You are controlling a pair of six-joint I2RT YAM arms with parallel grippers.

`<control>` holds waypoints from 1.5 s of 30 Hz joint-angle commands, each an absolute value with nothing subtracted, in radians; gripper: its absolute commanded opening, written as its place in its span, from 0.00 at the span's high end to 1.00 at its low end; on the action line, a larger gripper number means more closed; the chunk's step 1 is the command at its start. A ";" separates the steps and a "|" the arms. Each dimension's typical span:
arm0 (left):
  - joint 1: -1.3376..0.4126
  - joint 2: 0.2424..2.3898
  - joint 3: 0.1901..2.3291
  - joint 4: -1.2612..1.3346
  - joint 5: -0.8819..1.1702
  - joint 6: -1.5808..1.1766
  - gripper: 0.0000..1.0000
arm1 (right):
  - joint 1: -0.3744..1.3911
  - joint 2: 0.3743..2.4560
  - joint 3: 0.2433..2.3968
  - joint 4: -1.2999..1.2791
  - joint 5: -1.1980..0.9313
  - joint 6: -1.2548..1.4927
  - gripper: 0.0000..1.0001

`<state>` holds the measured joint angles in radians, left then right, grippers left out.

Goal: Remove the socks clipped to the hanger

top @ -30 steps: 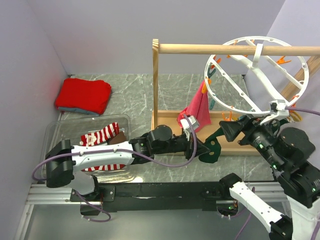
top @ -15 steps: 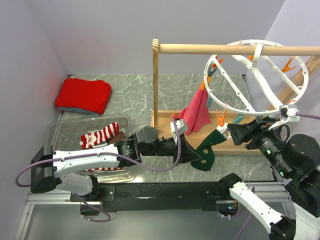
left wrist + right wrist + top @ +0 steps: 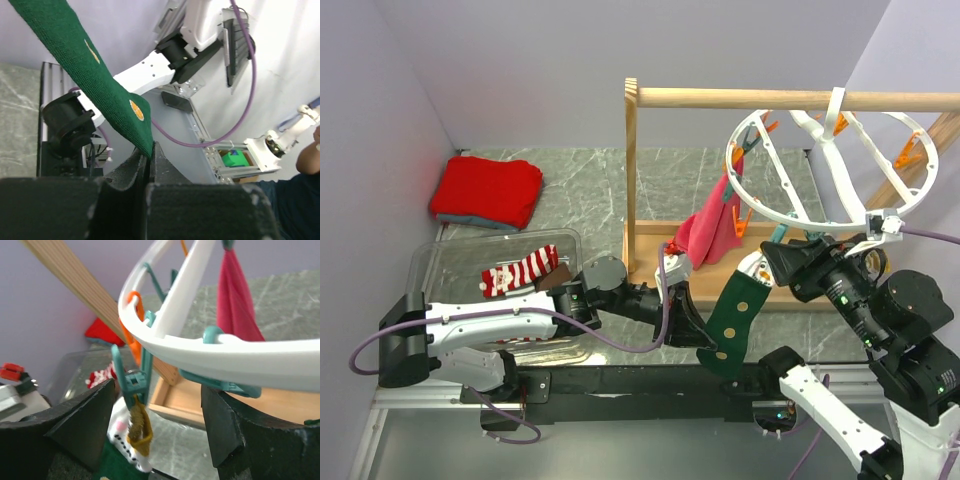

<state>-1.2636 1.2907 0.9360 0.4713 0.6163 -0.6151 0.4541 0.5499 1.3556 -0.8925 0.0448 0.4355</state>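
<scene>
A dark green sock (image 3: 732, 318) with a white and mustard cuff hangs stretched from a teal clip (image 3: 776, 240) on the white ring hanger (image 3: 760, 215). My left gripper (image 3: 706, 345) is shut on the sock's toe end; the left wrist view shows the green sock (image 3: 90, 75) pinched between the closed tips (image 3: 149, 152). My right gripper (image 3: 778, 262) is open under the ring. In the right wrist view, the teal clip (image 3: 134, 382) and the cuff (image 3: 139, 429) sit between the right gripper (image 3: 157, 390) fingers, closer to the left one. Red-and-white striped socks (image 3: 520, 272) lie in a clear bin.
The hanger hooks over a wooden rail (image 3: 740, 97) on a wooden frame (image 3: 632, 170). A pink cloth (image 3: 705, 235) hangs from another clip. A folded red cloth (image 3: 485, 190) lies at the back left. The clear bin (image 3: 430, 262) stands beside the left arm.
My left gripper has pulled the sock's toe toward the near edge, drawing the sock taut. The hanger ring has tilted. My right gripper has shifted slightly around the teal clip.
</scene>
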 commanded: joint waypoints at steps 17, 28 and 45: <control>-1.264 1.267 0.914 0.557 0.698 -0.683 0.99 | 0.460 0.552 1.269 -0.592 -0.045 0.499 0.32; -1.266 1.270 0.913 0.541 0.701 -0.681 0.99 | 0.460 0.551 1.246 -0.586 -0.028 0.502 0.55; -1.261 1.261 0.900 0.286 0.429 -0.638 0.99 | 0.460 0.538 1.232 -0.640 -0.002 0.483 1.00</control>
<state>-1.2621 1.2892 0.8959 0.4061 0.6003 -0.6678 0.4538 0.5396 1.2388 -0.6399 -0.0017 0.5003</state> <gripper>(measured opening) 0.043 0.133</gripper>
